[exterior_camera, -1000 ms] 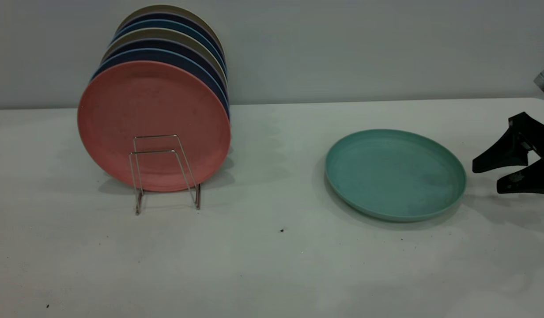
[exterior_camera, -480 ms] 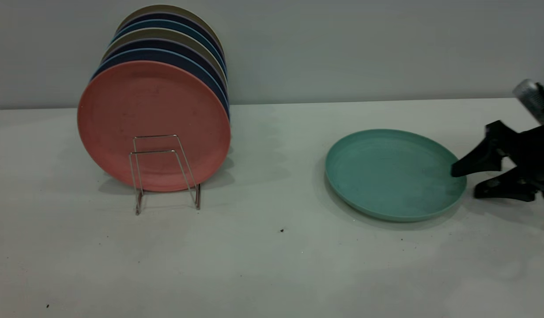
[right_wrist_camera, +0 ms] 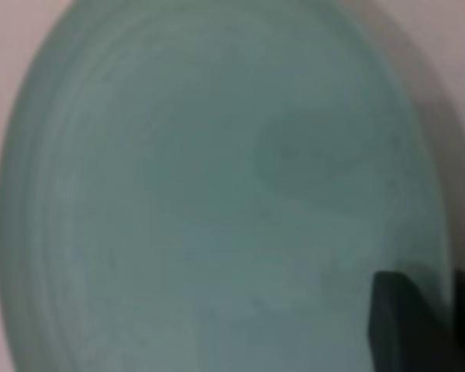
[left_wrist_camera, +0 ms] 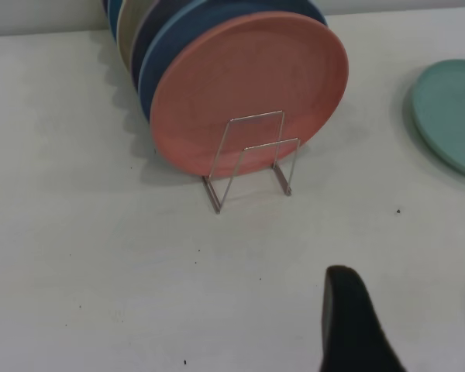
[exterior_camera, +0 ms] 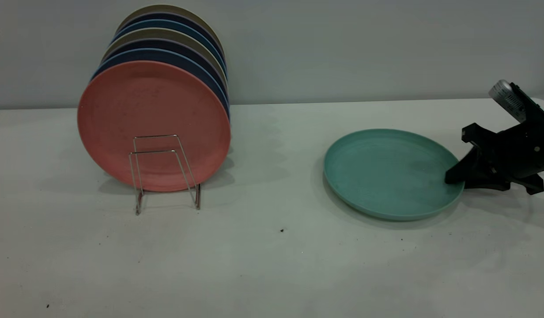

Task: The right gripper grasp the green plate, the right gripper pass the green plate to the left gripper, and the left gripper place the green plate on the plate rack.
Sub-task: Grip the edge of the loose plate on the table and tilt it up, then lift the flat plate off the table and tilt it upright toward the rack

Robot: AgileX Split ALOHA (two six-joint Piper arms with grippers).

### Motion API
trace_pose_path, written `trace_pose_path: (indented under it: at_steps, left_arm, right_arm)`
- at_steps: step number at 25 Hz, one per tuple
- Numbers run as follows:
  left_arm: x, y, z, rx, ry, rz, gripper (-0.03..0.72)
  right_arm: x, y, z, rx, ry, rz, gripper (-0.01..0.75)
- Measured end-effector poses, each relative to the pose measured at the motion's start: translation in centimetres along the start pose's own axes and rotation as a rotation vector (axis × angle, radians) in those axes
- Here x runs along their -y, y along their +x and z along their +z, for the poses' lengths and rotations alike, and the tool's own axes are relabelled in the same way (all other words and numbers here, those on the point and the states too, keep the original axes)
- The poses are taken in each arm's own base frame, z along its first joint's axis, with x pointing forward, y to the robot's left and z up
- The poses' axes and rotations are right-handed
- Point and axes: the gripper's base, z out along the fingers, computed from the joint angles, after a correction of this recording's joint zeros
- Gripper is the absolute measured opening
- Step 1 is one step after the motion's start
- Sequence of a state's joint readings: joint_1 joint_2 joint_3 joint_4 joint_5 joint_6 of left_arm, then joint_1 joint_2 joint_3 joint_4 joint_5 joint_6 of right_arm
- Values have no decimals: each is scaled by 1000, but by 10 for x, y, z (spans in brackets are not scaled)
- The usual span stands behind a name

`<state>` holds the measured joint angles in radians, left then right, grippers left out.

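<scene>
The green plate [exterior_camera: 387, 172] lies flat on the white table at the right; it also shows in the left wrist view [left_wrist_camera: 453, 112] and fills the right wrist view [right_wrist_camera: 217, 194]. My right gripper [exterior_camera: 455, 182] is low at the plate's right edge, one finger inside the rim and one outside, shut on the rim [right_wrist_camera: 442, 325]. My left gripper [left_wrist_camera: 415, 333] is open and empty above the table in front of the plate rack [left_wrist_camera: 271, 144]; it is out of the exterior view. The wire plate rack [exterior_camera: 155, 152] stands at the left.
A salmon-pink plate [exterior_camera: 153, 110] stands upright in the rack, with several dark blue and beige plates [exterior_camera: 166, 39] behind it. Two front wire loops stand in front of the pink plate. A grey wall runs behind the table [exterior_camera: 272, 265].
My right gripper has moved left and down onto the green plate's right rim and its fingers have closed on it. The plate has shifted slightly left. The rack and its plates have not moved.
</scene>
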<state>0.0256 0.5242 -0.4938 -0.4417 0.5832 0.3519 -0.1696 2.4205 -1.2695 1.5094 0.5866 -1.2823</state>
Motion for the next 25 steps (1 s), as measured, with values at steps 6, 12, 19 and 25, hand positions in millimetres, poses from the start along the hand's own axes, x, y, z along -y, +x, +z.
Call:
trace_pose_path:
  at_steps: [6,12,19,25]
  left_arm:
    - [1,-1,0,12,9,-21,408]
    - [1,-5,17,-45,69,-95,408]
    - [-1,-8,69,-209,215,-183,408]
    - [-2,-3,113,-291,346,-285,408]
  right_arm:
    - [0,-2,-3,4,19,-20,19]
    - [-20,-23,-35,32,87,-146,19]
    - [-55,-24,-49,-19,0,-227,19]
    - [-100,-11,-43,-90,-103,-327,19]
